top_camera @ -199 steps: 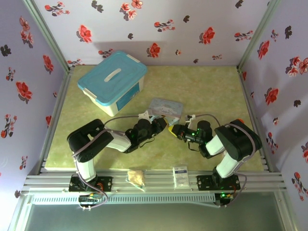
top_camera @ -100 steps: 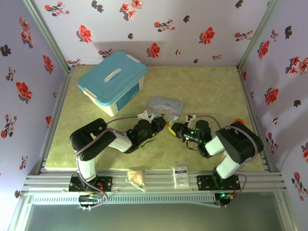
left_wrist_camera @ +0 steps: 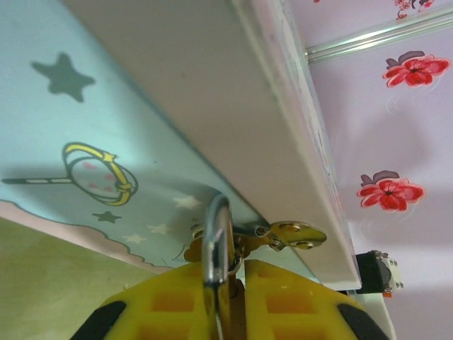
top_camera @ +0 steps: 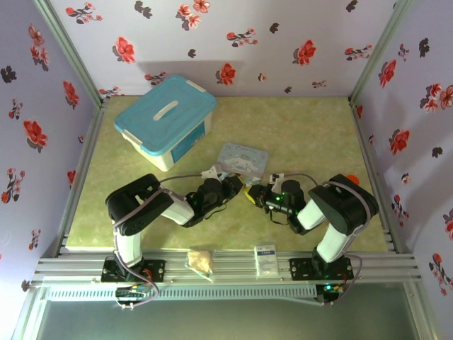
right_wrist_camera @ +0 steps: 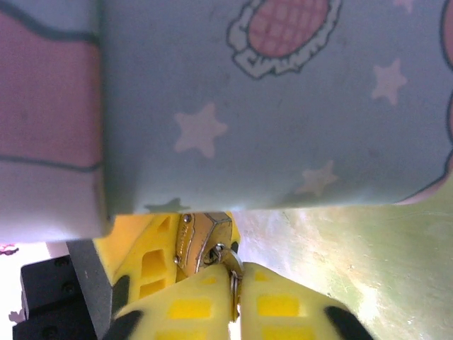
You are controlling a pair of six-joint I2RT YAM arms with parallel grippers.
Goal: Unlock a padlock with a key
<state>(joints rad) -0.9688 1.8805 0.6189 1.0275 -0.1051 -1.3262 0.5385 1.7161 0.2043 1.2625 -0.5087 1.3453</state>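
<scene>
**Top external.** Both arms are folded low over the green table (top_camera: 311,134), wrists turned in toward each other. The left gripper (top_camera: 241,186) and right gripper (top_camera: 252,193) meet tip to tip at the near edge of the pale blue cartoon tin (top_camera: 244,156). Whatever sits between the tips is too small for me to make out from up here. A blue-lidded storage box (top_camera: 166,119) stands well apart at the far left. A tan packet (top_camera: 200,260) and a white packet (top_camera: 265,256) lie on the front rail between the arm bases.

**Left wrist.** My yellow fingers (left_wrist_camera: 177,301) are clamped together on the padlock (left_wrist_camera: 216,237). Its silvery shackle rises out of the slit between them, arching just under the tin's lower edge. The tin's side fills the upper frame, tilted. A small brass-coloured piece sits just right of the shackle, against the tin. I cannot tell what it belongs to.

**Right wrist.** The brass padlock body shows just above my fingertips, directly below the tin's edge. The right fingers are pressed close, gripping a thin grey sliver of metal, the key (right_wrist_camera: 233,281), which runs up to the padlock body and touches it. How far in it sits I cannot tell. A yellow finger of the left gripper shows behind the padlock, on its left side.
</scene>
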